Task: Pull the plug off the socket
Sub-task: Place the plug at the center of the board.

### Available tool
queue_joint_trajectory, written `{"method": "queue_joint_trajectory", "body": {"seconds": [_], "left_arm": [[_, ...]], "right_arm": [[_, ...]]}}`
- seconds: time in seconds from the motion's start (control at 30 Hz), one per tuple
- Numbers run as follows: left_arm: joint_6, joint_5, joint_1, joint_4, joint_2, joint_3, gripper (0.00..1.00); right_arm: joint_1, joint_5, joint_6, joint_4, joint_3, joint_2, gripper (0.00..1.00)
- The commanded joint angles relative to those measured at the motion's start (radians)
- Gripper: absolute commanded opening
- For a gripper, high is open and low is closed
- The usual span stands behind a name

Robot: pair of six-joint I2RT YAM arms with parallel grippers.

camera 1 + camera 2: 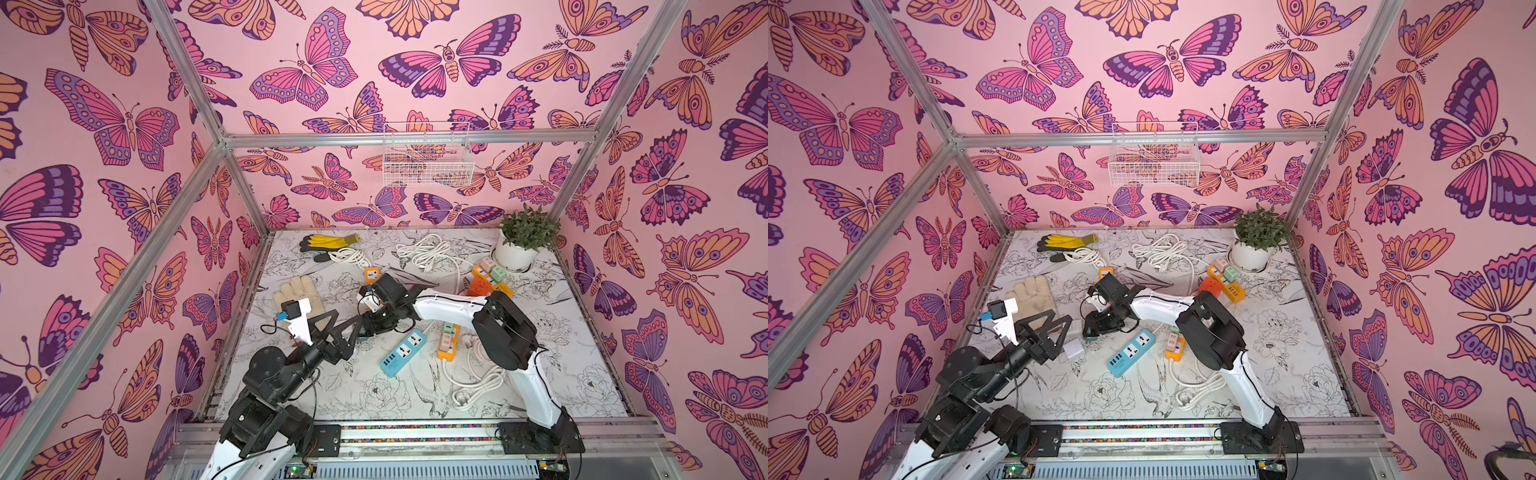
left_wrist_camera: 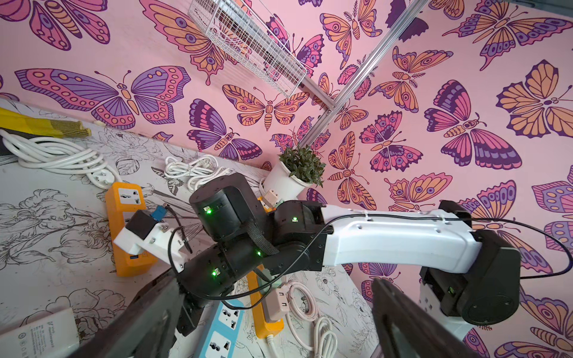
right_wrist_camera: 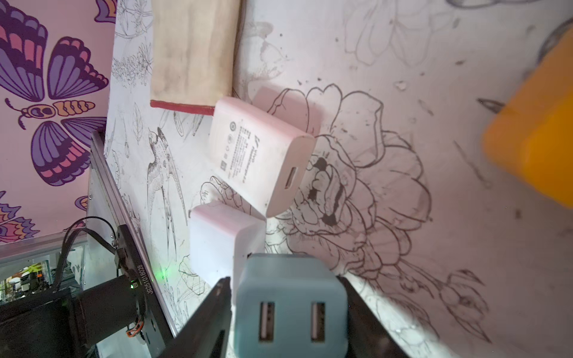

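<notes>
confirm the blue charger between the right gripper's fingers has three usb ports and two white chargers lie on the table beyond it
Not quite: the blue charger has two USB ports, not three, as the right wrist view shows. The rest holds: it sits between the fingers of the right gripper, and two white chargers lie on the table beyond it.
</notes>
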Motion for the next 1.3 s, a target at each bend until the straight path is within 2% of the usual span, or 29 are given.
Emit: {"method": "queue_joint_trajectory", "body": {"seconds": [0.0,0.17,0.33,0.5,0.63,0.77,0.9,1.07,1.17,1.27], "left_arm": [[-0.006,0.005,0.007,-0.005,0.000,0.004,0.99],[-0.011,0.007,0.007,-0.003,-0.012,0.012,0.99],[-0.012,0.019,0.007,0.002,-0.015,0.032,1.00],[-0.042,0.076,0.007,0.071,-0.007,0.020,1.00],[-0.094,0.139,0.007,0.142,0.019,-0.016,1.00],[-0.143,0.248,0.005,0.261,0.114,-0.066,1.00],[-0.179,0.270,-0.039,0.309,0.269,-0.078,0.99],[-0.084,0.127,-0.226,0.345,0.473,-0.078,0.98],[-0.067,0.066,-0.280,0.368,0.595,-0.076,0.98],[-0.092,0.036,-0.280,0.391,0.682,-0.081,0.98]], "right_arm": [[0.013,0.008,-0.028,-0.076,0.055,0.031,0.66],[0.014,0.080,-0.085,-0.123,0.076,-0.011,0.79],[0.021,0.210,-0.178,-0.150,0.010,-0.156,0.81],[0.022,0.331,-0.199,0.021,-0.270,-0.444,0.80],[0.020,0.499,-0.179,0.173,-0.572,-0.772,0.80],[0.013,0.649,-0.122,0.255,-0.825,-1.068,0.80],[-0.065,0.643,-0.015,0.284,-1.025,-1.297,0.80],[-0.274,0.478,0.190,0.281,-1.216,-1.477,0.77],[-0.337,0.412,0.252,0.275,-1.250,-1.490,0.76],[-0.342,0.401,0.228,0.167,-1.170,-1.403,0.70]]}}
